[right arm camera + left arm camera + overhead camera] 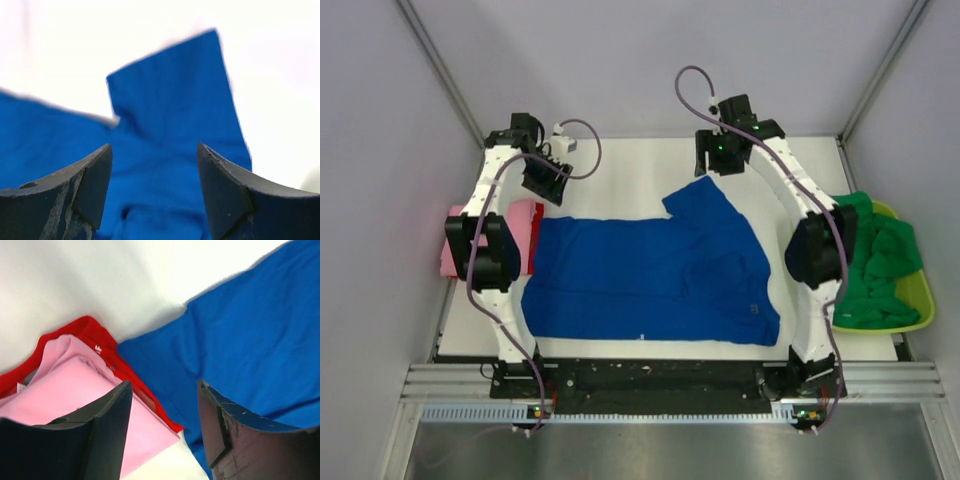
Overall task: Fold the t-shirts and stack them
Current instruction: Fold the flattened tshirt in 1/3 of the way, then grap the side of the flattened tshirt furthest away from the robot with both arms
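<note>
Blue t-shirt (pixel 650 275) spread flat, long axis left-right, sleeve (pixel 702 200) pointing away

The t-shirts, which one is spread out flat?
The blue t-shirt, opened out mid-table. The pink one is folded at the left edge; the green ones are bunched in the basket.

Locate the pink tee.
In the top view the pink tee lies folded at the left edge of the table, atop a red garment, just left of the spread blue tee.
</note>
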You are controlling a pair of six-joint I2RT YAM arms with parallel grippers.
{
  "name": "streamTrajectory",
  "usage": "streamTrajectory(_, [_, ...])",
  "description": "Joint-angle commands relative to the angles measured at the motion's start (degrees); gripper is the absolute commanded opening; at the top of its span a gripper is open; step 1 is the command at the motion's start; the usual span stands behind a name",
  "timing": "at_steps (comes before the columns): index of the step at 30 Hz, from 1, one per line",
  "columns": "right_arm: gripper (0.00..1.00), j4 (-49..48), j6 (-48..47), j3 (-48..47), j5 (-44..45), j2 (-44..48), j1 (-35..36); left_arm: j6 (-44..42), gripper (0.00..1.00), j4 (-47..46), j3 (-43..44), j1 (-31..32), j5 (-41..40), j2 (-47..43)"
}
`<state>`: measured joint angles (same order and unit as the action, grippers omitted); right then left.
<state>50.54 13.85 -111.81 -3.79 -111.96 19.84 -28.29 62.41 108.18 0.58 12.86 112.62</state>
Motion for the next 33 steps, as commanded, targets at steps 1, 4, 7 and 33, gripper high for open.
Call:
streamTrajectory(1, [0.67,-2.2,-4.6,-14.2,-1.4,-16.5,-4.9,-8.1,0.59,-0.3,4.7,-0.1,3.0,3.2])
streamTrajectory(4, [0.66,-4.9,-1.8,-20.8,0.4,-25.6,-6.3,-18.4,0.6,-1.8,2.7,-0.2,4.3,4.0])
streamTrajectory(7, [0.66,-9.8,-1.9,-20.3,0.8,-29.6,-6.3,-25.5,0.63,-1.6,1.7,-0.1,4.1,5.4])
streamTrajectory(33, [0.0,-15.0,4.1,-15.3,-8.6,-26.8,-3.6,-28.7,0.68,5.7,9.4,-0.1,6.2,18.0])
